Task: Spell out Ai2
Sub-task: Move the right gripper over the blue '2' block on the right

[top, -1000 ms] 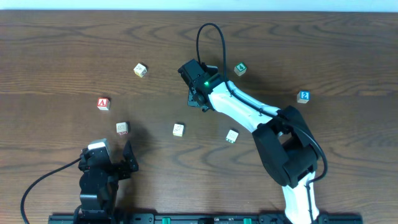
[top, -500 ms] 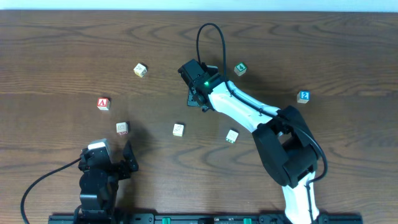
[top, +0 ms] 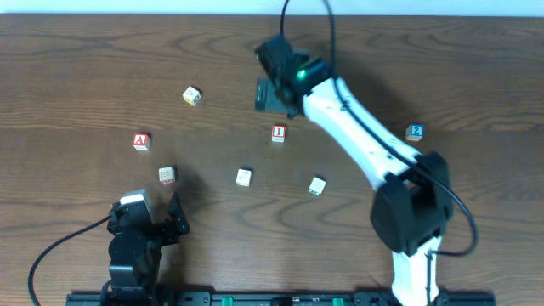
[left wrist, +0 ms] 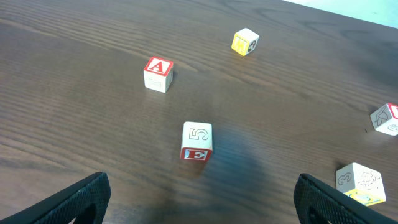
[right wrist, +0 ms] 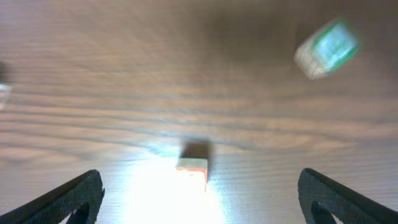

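The small wooden cube with a red A (top: 141, 141) sits upright at the left. The wooden cube with a red I (top: 278, 133) lies mid-table. The blue-faced wooden cube (top: 415, 131), perhaps a 2, rests far right.

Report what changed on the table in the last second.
The right pincer let go of the red I block, opened, and pulled back toward the far edge, so the block now lies uncovered. The left pincer and the other blocks stayed put.

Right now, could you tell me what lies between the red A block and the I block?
Nothing; the overhead view shows bare table between the red A block and the I block.
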You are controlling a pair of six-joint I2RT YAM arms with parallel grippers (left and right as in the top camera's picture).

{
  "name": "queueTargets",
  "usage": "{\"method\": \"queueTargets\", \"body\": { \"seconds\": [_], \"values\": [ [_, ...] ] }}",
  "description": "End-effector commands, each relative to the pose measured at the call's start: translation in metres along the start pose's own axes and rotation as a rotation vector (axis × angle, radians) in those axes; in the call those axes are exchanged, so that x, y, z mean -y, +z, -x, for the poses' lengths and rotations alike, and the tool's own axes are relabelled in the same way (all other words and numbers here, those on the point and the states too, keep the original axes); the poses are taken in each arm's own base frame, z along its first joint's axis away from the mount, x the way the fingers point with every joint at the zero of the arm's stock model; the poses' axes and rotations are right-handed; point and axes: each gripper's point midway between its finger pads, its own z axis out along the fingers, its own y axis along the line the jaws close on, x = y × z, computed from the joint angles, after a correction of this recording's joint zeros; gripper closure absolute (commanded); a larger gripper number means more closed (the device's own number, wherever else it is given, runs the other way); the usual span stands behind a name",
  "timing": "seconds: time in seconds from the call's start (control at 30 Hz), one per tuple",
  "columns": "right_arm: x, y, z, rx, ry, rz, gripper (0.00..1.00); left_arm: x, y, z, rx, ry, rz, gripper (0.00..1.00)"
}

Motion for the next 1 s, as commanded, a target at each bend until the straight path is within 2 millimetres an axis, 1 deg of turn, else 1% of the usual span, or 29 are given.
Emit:
{"method": "queueTargets", "body": {
  "seconds": [0.0,0.07,0.13,0.17,0.23,0.3,0.37,0.5,0.6,0.63,0.7,0.8,0.97],
  "values": [
    [-0.018,-0.099,0.049,0.177,-0.117,0.140,0.01,-0.002,0.003,-0.005,-0.007,0.016,0.006,0.05],
    [-0.016,-0.143,0.061,0.245,-0.147,0.169,0.01,-0.002,0.003,-0.005,-0.007,0.016,0.006,0.05],
    [-0.003,-0.180,0.070,0.306,-0.144,0.166,0.01,-0.002,0.003,-0.005,-0.007,0.016,0.006,0.05],
    [0.011,-0.202,0.075,0.344,-0.123,0.145,0.01,-0.002,0.003,-0.005,-0.007,0.016,0.006,0.05],
    [0.039,-0.232,0.078,0.394,-0.115,0.102,0.01,-0.002,0.003,-0.005,-0.007,0.016,0.006,0.05],
    [0.064,-0.253,0.076,0.414,-0.133,0.069,0.01,-0.002,0.003,-0.005,-0.007,0.016,0.006,0.05],
    [0.095,-0.270,0.069,0.412,-0.159,0.021,0.01,-0.002,0.003,-0.005,-0.007,0.016,0.006,0.04],
    [0.141,-0.288,0.050,0.366,-0.190,-0.065,0.01,-0.002,0.003,-0.005,-0.007,0.016,0.006,0.05],
    [0.163,-0.295,0.040,0.342,-0.162,-0.099,0.01,-0.002,0.003,-0.005,-0.007,0.016,0.006,0.05],
    [0.166,-0.297,0.039,0.340,-0.156,-0.105,0.01,-0.002,0.003,-0.005,-0.007,0.016,0.006,0.05],
    [0.171,-0.300,0.038,0.344,-0.143,-0.110,0.01,-0.002,0.003,-0.005,-0.007,0.016,0.006,0.05],
    [0.172,-0.300,0.038,0.343,-0.140,-0.111,0.01,-0.002,0.003,-0.005,-0.007,0.016,0.006,0.05],
    [0.161,-0.298,0.034,0.325,-0.152,-0.051,0.01,-0.002,0.003,-0.005,-0.007,0.016,0.006,0.05]
  ]
}}
